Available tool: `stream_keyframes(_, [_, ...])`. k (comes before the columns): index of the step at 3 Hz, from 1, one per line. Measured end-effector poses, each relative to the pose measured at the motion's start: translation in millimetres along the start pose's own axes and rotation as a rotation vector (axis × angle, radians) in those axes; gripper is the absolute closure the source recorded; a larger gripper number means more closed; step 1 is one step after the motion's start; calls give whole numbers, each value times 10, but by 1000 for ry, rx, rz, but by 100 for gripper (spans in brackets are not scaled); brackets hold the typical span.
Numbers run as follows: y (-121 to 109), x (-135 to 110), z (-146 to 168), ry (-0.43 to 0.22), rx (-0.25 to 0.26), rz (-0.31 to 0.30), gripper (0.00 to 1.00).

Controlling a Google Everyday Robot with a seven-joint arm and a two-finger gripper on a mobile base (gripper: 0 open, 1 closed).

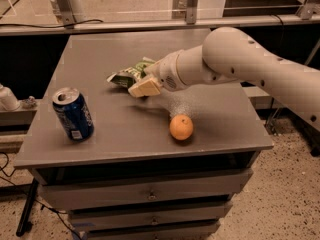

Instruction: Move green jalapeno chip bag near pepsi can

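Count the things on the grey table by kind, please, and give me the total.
Snack bags: 1, the green jalapeno chip bag
Drink cans: 1, the pepsi can
Fruit: 1, the orange
Total: 3 on the table
Not counted: the gripper, which is right at the chip bag.

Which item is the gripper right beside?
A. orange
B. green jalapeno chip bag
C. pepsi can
B: the gripper is at the green jalapeno chip bag mid-table, while the pepsi can stands apart at the front left and the orange lies apart toward the front.
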State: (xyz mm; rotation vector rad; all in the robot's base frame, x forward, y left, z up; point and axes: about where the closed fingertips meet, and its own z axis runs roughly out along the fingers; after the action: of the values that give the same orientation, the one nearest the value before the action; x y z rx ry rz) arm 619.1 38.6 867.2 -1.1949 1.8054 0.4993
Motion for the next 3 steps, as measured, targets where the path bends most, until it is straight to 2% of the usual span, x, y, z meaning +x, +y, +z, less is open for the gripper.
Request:
stream_keyframes(1, [-42,-21,-100,-2,25,-22,65])
stream_keyframes(2, [-22,-85,-149,-9,23,-50,88])
stream_keyframes(3, [79,-127,-124,-12,-15,-76,100])
